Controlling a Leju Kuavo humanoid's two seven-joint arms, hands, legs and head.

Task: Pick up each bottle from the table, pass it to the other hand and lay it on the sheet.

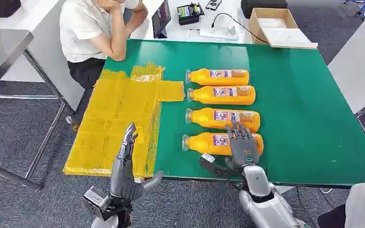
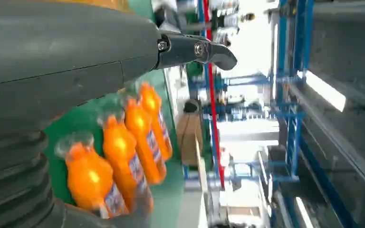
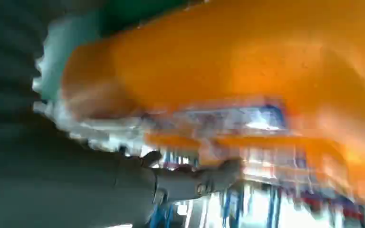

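R hand (image 1: 243,145) is lying over the nearest bottle (image 1: 209,142) on the desk (image 1: 304,118); can't tell if its fingers are grasping. L hand (image 1: 126,159) is hovering w/ fingers released.

Four orange bottles lie on their sides in a column on the green table, clear caps toward the sheet: the farthest bottle (image 1: 217,77), the second bottle (image 1: 221,95), the third bottle (image 1: 222,118) and the nearest bottle (image 1: 210,142). Each carries a purple-and-white label. The yellow sheet (image 1: 119,118) lies crumpled beside them, overhanging the table's edge.
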